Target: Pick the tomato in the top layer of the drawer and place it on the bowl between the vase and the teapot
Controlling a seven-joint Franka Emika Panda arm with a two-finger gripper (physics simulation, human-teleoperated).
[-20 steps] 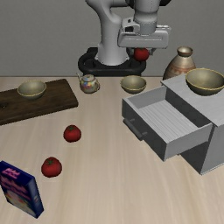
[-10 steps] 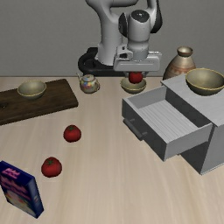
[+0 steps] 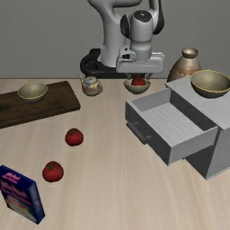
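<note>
A red tomato lies in the tan bowl that stands between the small teapot and the brown vase. My gripper hangs straight above that bowl, open, its fingers just over the tomato and apart from it. The grey cabinet's top drawer is pulled out toward the exterior view's left, and its tray shows nothing inside.
A second bowl sits on top of the cabinet. A dark wooden board at the left carries another bowl. Two more tomatoes and a blue box lie on the table's front left.
My gripper carried the tomato leftward and down from beside the vase to above the bowl. The tomato has since dropped out of the fingers into the bowl.
</note>
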